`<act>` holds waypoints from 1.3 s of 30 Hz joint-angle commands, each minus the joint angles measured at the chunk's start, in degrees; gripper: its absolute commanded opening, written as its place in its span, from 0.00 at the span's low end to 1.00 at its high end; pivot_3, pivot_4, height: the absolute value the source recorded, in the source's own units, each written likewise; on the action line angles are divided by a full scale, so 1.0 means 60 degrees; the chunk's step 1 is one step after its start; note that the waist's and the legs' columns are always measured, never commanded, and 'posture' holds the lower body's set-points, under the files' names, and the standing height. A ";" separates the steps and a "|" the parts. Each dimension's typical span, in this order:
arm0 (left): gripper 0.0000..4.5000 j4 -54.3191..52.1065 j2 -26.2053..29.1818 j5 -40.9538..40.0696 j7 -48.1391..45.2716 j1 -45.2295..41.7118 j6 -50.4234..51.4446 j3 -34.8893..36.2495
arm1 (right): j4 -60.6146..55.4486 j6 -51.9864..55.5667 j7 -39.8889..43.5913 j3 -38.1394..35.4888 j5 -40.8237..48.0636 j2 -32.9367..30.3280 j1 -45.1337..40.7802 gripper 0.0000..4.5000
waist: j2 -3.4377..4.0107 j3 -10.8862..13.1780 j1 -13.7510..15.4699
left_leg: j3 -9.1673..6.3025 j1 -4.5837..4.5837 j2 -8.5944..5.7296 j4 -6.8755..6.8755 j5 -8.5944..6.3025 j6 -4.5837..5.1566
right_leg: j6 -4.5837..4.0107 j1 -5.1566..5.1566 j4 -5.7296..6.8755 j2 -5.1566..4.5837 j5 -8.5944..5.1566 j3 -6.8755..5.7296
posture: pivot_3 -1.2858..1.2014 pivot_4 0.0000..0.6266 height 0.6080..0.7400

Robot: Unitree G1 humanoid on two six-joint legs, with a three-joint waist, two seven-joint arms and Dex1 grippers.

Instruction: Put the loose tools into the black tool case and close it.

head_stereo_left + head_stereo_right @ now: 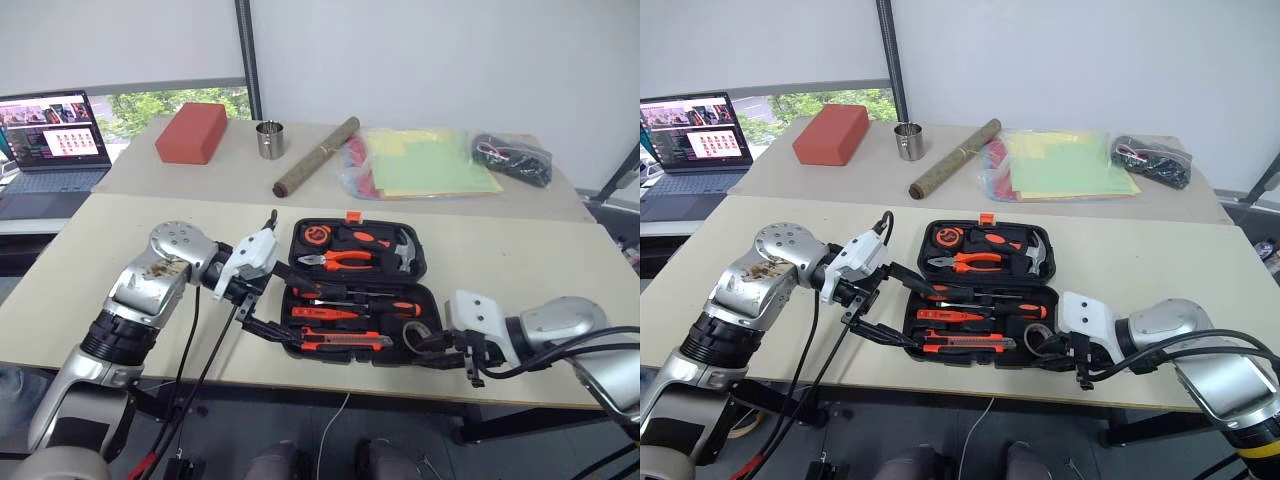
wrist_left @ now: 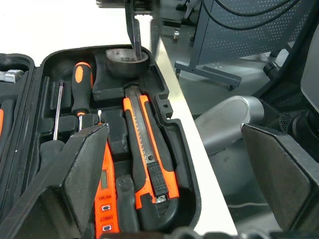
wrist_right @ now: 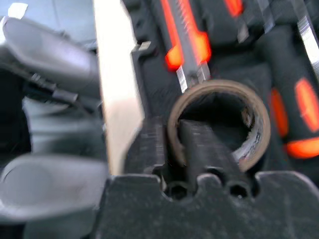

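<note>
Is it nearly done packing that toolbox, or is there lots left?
Nearly done. The screwdrivers, tester pen and utility knife already lie in the black tool case. Right now the right tool has a finger inside the tape roll at the case's corner, while the left tool is open at the case's left edge. The lid is still open, so closing remains.

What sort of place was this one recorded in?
Probably an office or lab room: pale tables pushed together, an open laptop by the window, and a perforated metal panel on a wheeled frame on the floor.
</note>
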 commanded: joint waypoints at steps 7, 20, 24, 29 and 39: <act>1.00 0.0074 0.0003 0.0056 0.0043 -0.0279 -0.0227 0.0103 | -0.0443 0.0141 0.0520 -0.0626 0.0383 -0.0596 0.0091 0.90 | -0.0001 0.0001 -0.0011 | -0.0001 0.0002 0.0003 0.0003 -0.0008 -0.0015 | 0.0002 0.0000 0.0000 -0.0004 -0.0002 0.0005 | 0.52 0.24 0.97; 0.50 0.2542 0.0803 0.1090 0.2045 0.0800 -0.1079 0.1229 | 0.2523 -0.0020 -0.0685 -0.2330 0.0677 0.0466 -0.0382 0.28 | -0.0003 0.0002 -0.0052 | -0.0002 0.0012 -0.0002 -0.0019 -0.0002 -0.0005 | -0.0004 0.0000 0.0002 -0.0003 0.0002 0.0000 | 0.52 0.24 0.97; 0.15 0.3028 0.0897 0.1737 0.1852 0.1037 -0.2008 0.0772 | 0.3564 -0.1362 -0.0596 -0.1625 -0.0264 0.0770 -0.0281 0.00 | -0.0003 0.0002 -0.0064 | 0.0002 0.0007 -0.0009 -0.0022 -0.0002 -0.0003 | -0.0002 0.0000 -0.0001 -0.0004 0.0002 -0.0003 | 0.52 0.24 0.97; 0.01 0.3017 0.0127 0.1681 0.1778 0.0805 -0.1626 0.0453 | 0.4547 -0.2286 -0.0925 -0.0653 -0.1316 0.1562 -0.1217 0.00 | -0.0002 0.0002 -0.0112 | 0.0016 0.0015 -0.0006 -0.0025 -0.0001 -0.0008 | 0.0002 0.0002 0.0003 -0.0001 -0.0001 0.0001 | 0.52 0.24 0.97; 0.01 0.1603 0.0170 0.1349 0.0763 0.1017 -0.0438 0.0089 | 0.3102 -0.2087 0.0404 -0.0314 -0.0863 0.1577 -0.0839 0.00 | -0.0002 0.0002 -0.0152 | 0.0013 0.0011 -0.0001 -0.0053 0.0005 -0.0006 | -0.0009 -0.0014 0.0002 0.0013 -0.0006 -0.0004 | 0.52 0.24 0.97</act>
